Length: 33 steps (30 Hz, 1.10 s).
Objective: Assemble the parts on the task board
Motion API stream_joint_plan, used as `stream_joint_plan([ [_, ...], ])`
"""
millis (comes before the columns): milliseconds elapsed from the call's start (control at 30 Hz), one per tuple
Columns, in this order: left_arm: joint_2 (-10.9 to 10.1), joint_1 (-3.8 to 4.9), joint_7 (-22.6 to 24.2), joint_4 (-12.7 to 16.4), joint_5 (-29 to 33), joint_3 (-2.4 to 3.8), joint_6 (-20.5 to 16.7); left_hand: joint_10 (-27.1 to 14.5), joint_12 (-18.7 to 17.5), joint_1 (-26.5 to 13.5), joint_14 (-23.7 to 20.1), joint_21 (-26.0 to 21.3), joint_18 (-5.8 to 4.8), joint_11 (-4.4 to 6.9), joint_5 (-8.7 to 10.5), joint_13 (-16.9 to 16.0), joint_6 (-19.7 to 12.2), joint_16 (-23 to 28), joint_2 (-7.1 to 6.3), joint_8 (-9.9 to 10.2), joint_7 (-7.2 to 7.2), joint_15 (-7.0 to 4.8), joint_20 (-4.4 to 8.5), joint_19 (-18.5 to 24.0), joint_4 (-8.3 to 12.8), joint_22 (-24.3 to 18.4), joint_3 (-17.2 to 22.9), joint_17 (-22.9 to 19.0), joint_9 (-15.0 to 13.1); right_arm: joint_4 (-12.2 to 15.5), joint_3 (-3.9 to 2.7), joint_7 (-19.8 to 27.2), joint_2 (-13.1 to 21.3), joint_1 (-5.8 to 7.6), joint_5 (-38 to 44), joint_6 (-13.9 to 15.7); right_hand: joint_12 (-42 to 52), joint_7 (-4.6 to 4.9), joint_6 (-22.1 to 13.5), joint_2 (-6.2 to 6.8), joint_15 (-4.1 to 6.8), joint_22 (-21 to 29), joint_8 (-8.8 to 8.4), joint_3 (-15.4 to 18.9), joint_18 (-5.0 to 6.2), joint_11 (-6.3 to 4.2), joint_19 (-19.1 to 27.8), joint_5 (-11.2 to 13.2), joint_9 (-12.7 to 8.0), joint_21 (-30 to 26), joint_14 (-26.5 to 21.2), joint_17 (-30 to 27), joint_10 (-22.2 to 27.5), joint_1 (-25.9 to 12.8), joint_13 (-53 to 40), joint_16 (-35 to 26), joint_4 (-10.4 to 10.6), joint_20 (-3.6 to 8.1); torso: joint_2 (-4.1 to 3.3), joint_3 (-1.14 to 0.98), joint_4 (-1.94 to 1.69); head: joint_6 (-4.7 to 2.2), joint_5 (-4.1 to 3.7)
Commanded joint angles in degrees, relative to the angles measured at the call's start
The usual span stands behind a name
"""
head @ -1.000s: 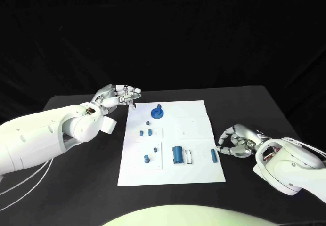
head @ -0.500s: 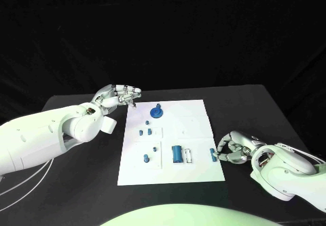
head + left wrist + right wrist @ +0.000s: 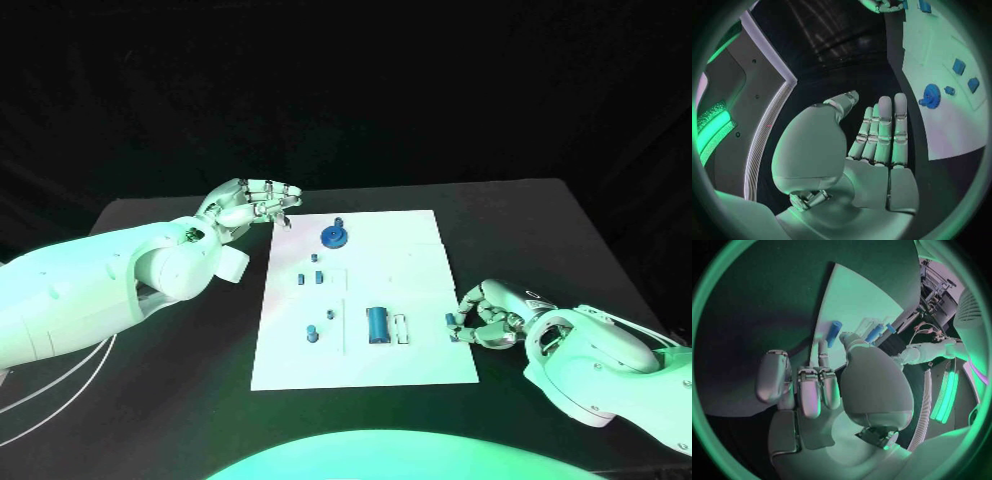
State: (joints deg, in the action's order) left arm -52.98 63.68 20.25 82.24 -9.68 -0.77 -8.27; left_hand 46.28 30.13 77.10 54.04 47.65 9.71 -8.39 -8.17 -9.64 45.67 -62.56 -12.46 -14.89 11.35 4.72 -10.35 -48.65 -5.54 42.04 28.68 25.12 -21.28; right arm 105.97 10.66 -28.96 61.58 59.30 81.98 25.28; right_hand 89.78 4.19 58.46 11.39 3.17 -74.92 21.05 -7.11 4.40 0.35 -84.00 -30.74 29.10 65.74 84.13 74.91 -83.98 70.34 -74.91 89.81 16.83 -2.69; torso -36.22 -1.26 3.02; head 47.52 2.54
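Right hand at the board's edge, a blue part at its fingertips.

A small blue bar lies at the right hand's fingertips at the task board right edge; the left hand is raised, fingers apart, holding nothing, near the far left corner.

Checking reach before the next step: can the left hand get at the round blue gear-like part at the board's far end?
Probably yes. The left hand hovers open beside the white task board's far corner, with bare board between it and the round blue gear-like part.

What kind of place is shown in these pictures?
Probably a robotics lab test bench: a black table against a dark backdrop, a white task board with small blue parts, and two robot arms.
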Motion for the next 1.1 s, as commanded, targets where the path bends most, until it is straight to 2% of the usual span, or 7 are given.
stream_joint_plan([
  [33,0.04,-0.05,0.64,0.11,0.45,0.04,0.74,-0.35,0.22,-0.38,-0.45,-0.20,0.81,-0.03,0.27,-0.07,-0.44,-0.30,0.28,-0.32,0.03,-0.09,0.00,-0.29,-0.14,-0.06,-0.32,0.06,0.05,-0.54,0.02,-1.45,-0.49,-0.22,2.01,-3.44,0.22,-0.10,0.42,-0.10,0.44,-10.04,0.18,0.34,-0.62,-0.44,-2.36,-0.08,0.11,-0.60,5.87,15.09,-6.02,0.03,-15.09,0.19,-0.05,0.15,0.00,0.02,-0.02,-0.02,0.02],
  [333,-0.09,-0.08,0.49,0.21,0.45,0.04,0.84,-0.38,0.25,-0.30,-0.46,-0.24,0.82,-0.03,0.26,-0.07,-0.44,-0.31,0.35,-0.33,0.04,-0.10,0.00,-0.33,-0.17,-0.09,-0.34,0.06,0.05,-2.19,0.05,-5.36,-2.92,-1.67,5.94,-7.84,0.22,-0.42,0.79,0.79,0.78,-10.05,0.30,-0.12,-0.65,-0.77,-2.33,-0.08,0.46,-0.58,5.87,15.09,-6.02,3.69,-15.09,0.19,-0.16,0.50,0.01,-0.01,-0.04,0.08,0.17],
  [533,-0.19,-0.08,0.45,0.26,0.45,0.04,0.86,-0.41,0.27,-0.22,-0.47,-0.28,0.82,-0.03,0.24,-0.07,-0.44,-0.32,0.40,-0.34,0.04,-0.10,0.01,-0.37,-0.19,-0.13,-0.35,0.06,0.05,-2.57,0.06,-6.46,-3.92,-2.25,7.73,-8.57,0.22,-0.58,1.16,1.08,0.90,-10.07,0.50,-0.77,-0.67,-0.91,-2.35,-0.06,0.72,-0.51,5.87,15.09,-6.02,6.03,-15.09,0.19,-0.21,0.62,0.05,-0.02,0.05,0.05,0.23],
  [800,-0.27,-0.08,0.43,0.35,0.45,0.04,0.83,-0.48,0.30,-0.04,-0.48,-0.37,0.82,-0.03,0.22,-0.06,-0.45,-0.34,0.51,-0.36,0.04,-0.11,0.02,-0.44,-0.21,-0.19,-0.36,0.06,0.05,-2.27,0.06,-6.79,-4.28,-2.44,8.55,-7.42,0.22,-0.99,1.70,0.31,1.23,-10.15,0.97,-3.30,-0.72,-1.29,-2.44,-0.06,1.19,-0.20,5.87,15.09,-6.02,9.54,-15.09,0.19,-0.43,0.92,0.03,-0.02,0.07,-0.10,0.24],
  [1000,-0.30,-0.09,0.42,0.39,0.45,0.04,0.75,-0.51,0.33,0.08,-0.49,-0.41,0.82,-0.04,0.21,-0.06,-0.46,-0.35,0.59,-0.37,0.05,-0.11,0.02,-0.49,-0.23,-0.23,-0.35,0.06,0.05,-1.15,0.03,-6.60,-3.82,-2.41,8.09,-4.25,0.22,-1.30,2.13,0.47,1.49,-10.30,1.43,-7.58,-0.82,-1.59,-2.60,-0.11,1.69,0.41,5.87,15.09,-6.02,11.66,-15.09,0.19,-0.45,1.17,0.05,0.02,0.04,-0.18,0.24],
  [1100,-0.28,-0.09,0.42,0.40,0.44,0.04,0.72,-0.54,0.35,0.21,-0.50,-0.46,0.82,-0.04,0.20,-0.06,-0.46,-0.36,0.65,-0.39,0.05,-0.11,0.03,-0.54,-0.23,-0.26,-0.35,0.05,0.05,-0.20,-0.01,-6.22,-3.39,-1.97,7.09,-2.28,0.22,-1.38,2.09,0.56,1.57,-10.35,1.64,-9.23,-0.86,-1.66,-2.66,-0.06,1.98,0.64,5.87,15.09,-6.02,12.06,-15.09,0.19,-0.60,1.27,0.03,0.03,0.00,-0.26,0.19],
])
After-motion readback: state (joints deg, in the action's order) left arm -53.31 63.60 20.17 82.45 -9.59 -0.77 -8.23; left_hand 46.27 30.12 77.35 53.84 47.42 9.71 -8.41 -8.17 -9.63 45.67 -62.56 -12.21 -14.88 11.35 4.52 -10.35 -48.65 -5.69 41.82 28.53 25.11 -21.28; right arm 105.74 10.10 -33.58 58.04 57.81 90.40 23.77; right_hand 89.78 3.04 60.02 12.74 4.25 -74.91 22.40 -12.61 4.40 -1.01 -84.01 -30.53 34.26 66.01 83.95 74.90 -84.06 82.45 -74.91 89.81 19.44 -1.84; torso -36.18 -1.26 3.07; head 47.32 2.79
